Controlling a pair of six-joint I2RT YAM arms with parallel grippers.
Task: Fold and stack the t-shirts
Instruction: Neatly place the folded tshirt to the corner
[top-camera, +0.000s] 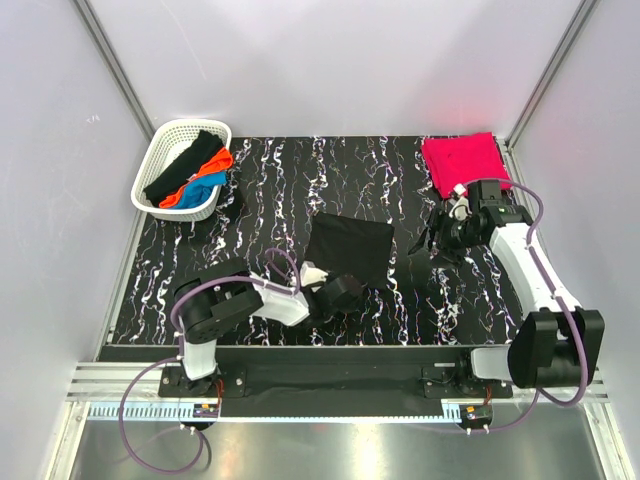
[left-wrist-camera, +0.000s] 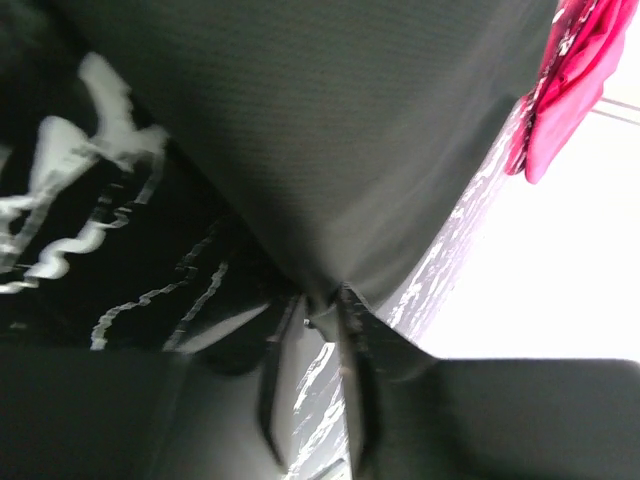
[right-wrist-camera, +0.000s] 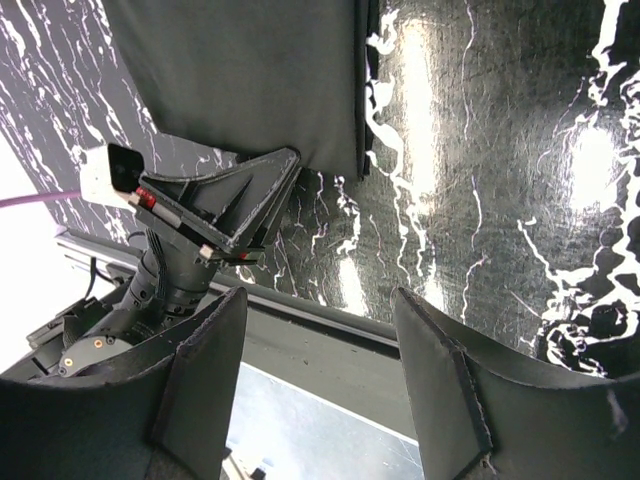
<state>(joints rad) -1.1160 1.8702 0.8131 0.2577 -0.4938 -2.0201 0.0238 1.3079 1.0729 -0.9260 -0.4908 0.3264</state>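
Pinches the near hem of the black t-shirt (top-camera: 348, 245) with the left gripper (left-wrist-camera: 325, 300). Cloth puckered to a point at the tips, so read as clenched on fabric, likely to lift that edge for another fold. Garment itself flat, a rough square, mid-table (top-camera: 270, 190).

Right gripper (right-wrist-camera: 318, 305) hovering just right of it, apart from the cloth, fingers spread wide, nothing between. Probably kept clear of the fold.

Pinkish-red t-shirt (top-camera: 462, 162) folded at far right corner, presumably the stack's base.

More shirts (top-camera: 195, 172), black, orange and blue, heaped in white lattice basket (top-camera: 148, 170) at far left, not yet folded.
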